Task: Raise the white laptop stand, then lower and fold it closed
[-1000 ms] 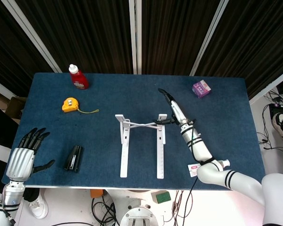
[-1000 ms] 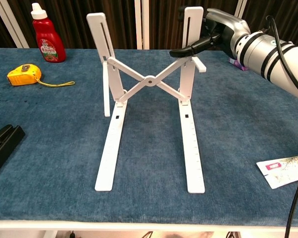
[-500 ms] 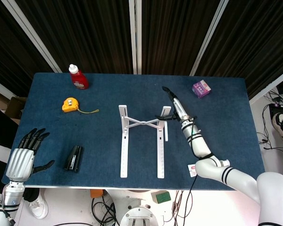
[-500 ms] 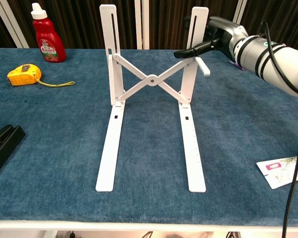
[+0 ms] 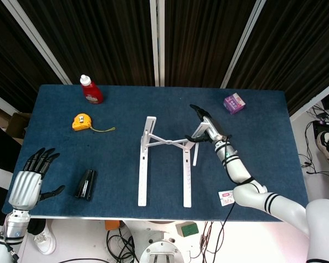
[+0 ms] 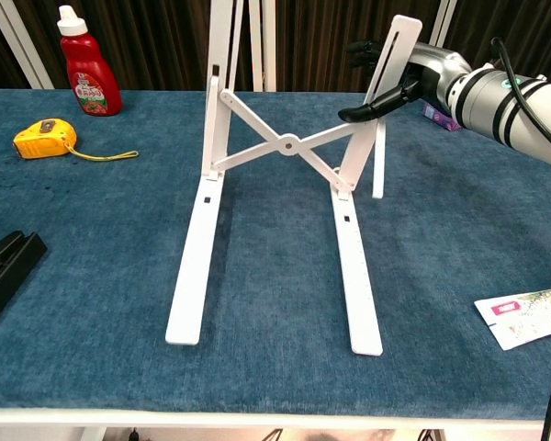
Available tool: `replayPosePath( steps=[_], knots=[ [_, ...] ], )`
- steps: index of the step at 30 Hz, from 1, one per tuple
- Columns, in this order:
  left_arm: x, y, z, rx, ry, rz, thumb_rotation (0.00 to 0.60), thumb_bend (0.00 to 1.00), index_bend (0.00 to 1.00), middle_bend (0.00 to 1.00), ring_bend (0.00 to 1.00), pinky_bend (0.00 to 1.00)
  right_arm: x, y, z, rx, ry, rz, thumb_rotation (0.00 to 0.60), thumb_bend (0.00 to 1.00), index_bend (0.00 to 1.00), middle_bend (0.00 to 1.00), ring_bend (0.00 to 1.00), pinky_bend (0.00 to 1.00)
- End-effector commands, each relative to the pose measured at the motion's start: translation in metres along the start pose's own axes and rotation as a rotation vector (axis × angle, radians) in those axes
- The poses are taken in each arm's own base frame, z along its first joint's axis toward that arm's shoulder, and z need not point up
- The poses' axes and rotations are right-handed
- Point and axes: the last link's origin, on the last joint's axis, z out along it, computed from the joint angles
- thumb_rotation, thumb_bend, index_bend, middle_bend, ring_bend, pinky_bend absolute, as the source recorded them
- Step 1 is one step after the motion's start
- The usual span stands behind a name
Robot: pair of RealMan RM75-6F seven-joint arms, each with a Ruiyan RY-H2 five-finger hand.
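The white laptop stand point(image 5: 146, 164) stands mid-table with its two base rails lying flat and its upper rails raised steeply, joined by a crossed brace point(image 6: 288, 143). My right hand point(image 5: 204, 129) grips the top of the right upper rail point(image 6: 392, 57), thumb in front and fingers behind, as the chest view shows at my right hand point(image 6: 406, 81). A small support strut point(image 6: 378, 156) hangs down from that rail. My left hand point(image 5: 30, 178) hovers off the table's front left corner, fingers spread, holding nothing.
A red sauce bottle point(image 5: 91, 90) and a yellow tape measure point(image 5: 82, 121) lie at the back left. A black folded object point(image 5: 86, 183) sits front left. A purple box point(image 5: 234, 103) is back right, and a printed card point(image 6: 528, 317) lies front right.
The upper rails are still at a steep angle, with my right hand now lower and a little to the side on the right rail. The left hand has not moved.
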Motion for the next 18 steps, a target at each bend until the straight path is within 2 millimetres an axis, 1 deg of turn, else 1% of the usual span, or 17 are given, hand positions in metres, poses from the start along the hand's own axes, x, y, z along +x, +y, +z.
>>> replayPosePath(
  steps=[1,6,13,18],
  knots=[
    [0.000,0.000,0.001,0.001,0.000,0.001,0.600,0.07,0.17,0.11,0.04,0.15,-0.005,-0.007,0.008,0.001,0.007,0.022,0.600,0.00,0.00,0.06,0.00,0.00],
    [0.001,-0.002,0.001,0.010,-0.001,0.002,0.600,0.07,0.17,0.11,0.04,0.15,-0.007,-0.021,0.008,0.052,0.004,0.067,0.600,0.00,0.00,0.06,0.00,0.00],
    [0.002,-0.003,-0.001,0.011,0.003,0.002,0.600,0.07,0.17,0.11,0.04,0.15,0.003,-0.029,-0.011,0.113,-0.002,0.093,0.600,0.00,0.00,0.06,0.00,0.00],
    [0.002,-0.002,-0.001,0.006,0.005,0.000,0.600,0.07,0.17,0.11,0.04,0.15,0.010,-0.029,-0.023,0.116,-0.017,0.092,0.600,0.00,0.00,0.06,0.00,0.00]
  ],
)
